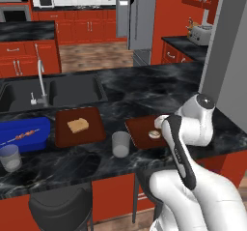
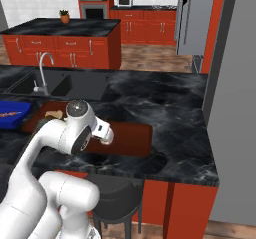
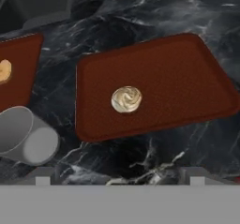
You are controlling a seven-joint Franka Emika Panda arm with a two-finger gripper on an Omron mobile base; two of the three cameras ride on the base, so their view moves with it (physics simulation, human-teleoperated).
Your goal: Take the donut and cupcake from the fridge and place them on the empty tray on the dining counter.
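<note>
No brand, label or writing is legible on anything here. The hand (image 3: 120,180) hangs above the black marble counter (image 3: 154,3) with its fingers spread wide and nothing between them; only the two tips show at the bottom of the hand view.

Directly below and just ahead of the hand lies the tray (image 3: 187,78), dark red-brown, holding one thing: the cupcake (image 3: 126,99), seen from above as a pale cream swirl, sitting left of the tray's middle.

To the hand's left stands one grey cup (image 3: 26,136), apparently empty, though its inside is poorly seen. Beyond it lies a second red-brown tray (image 1: 79,126) carrying a single bread slice (image 1: 77,125). Farther left sits a blue tray (image 1: 24,134) with what looks like a skewer (image 1: 20,137) in it, and beside that a second grey cup (image 1: 10,157). That makes three trays and two cups.

Far beyond the counter stands the grey fridge (image 1: 144,17).
</note>
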